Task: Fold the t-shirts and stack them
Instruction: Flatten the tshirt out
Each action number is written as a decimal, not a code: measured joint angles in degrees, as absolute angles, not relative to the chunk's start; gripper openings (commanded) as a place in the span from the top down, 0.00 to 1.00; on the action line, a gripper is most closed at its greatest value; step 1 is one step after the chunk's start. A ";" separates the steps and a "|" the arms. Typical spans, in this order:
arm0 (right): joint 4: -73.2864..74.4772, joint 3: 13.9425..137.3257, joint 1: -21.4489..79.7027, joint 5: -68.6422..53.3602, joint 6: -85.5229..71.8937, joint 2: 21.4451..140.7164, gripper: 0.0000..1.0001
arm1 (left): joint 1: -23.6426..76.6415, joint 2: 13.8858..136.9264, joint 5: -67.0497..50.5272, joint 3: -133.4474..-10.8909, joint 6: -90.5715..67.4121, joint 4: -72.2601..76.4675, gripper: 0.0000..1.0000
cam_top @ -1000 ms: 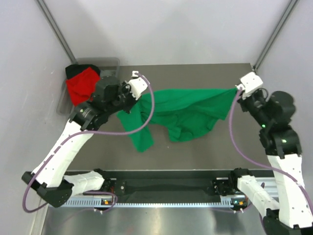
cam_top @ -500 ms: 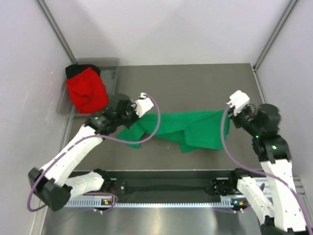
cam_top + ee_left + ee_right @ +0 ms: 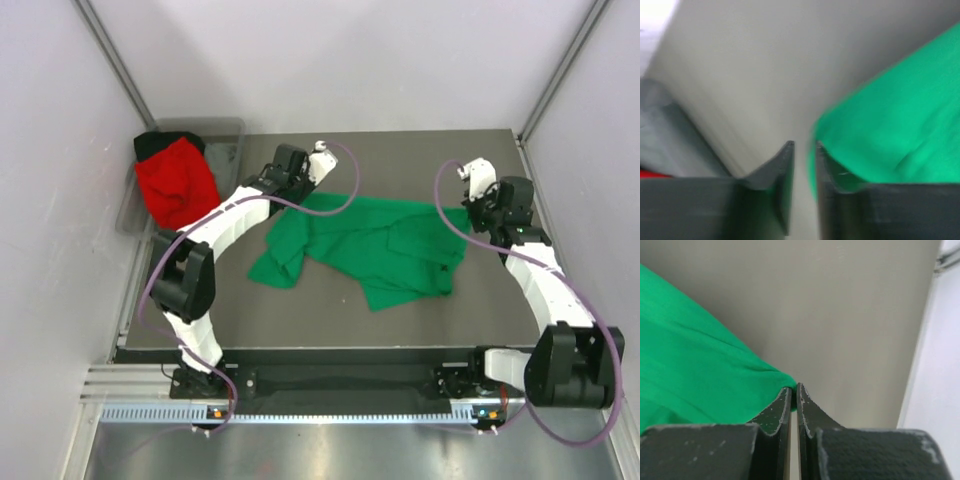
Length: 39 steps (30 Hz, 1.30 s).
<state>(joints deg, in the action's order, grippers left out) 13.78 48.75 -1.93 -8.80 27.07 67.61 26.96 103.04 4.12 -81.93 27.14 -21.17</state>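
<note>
A bright green t-shirt (image 3: 370,245) lies spread and rumpled on the dark table (image 3: 400,155). My left gripper (image 3: 301,191) is at the shirt's back left corner. In the left wrist view, which is blurred, the left gripper (image 3: 804,145) has its jaws a narrow gap apart. Bare table shows between them, and the green cloth (image 3: 900,115) lies against the right finger. My right gripper (image 3: 467,208) is at the back right corner. In the right wrist view the right gripper (image 3: 794,386) is shut on a tip of the green cloth (image 3: 695,375). A red t-shirt (image 3: 178,185) and a black t-shirt (image 3: 150,145) sit at the far left.
A grey plastic bin (image 3: 228,135) stands at the table's back left corner, with the red and black shirts draped in and over it. Grey walls close in the back and both sides. A metal rail (image 3: 330,410) runs along the near edge by the arm bases.
Both arms swung the stretched green shirt down and toward the back and laid it on the table. The left jaws have parted; the right jaws stay shut on the cloth.
</note>
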 measured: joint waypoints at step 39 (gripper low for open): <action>5.15 47.53 -2.70 -8.69 22.83 76.25 1.00 | 30.48 95.64 -0.30 -62.81 22.50 -27.40 0.52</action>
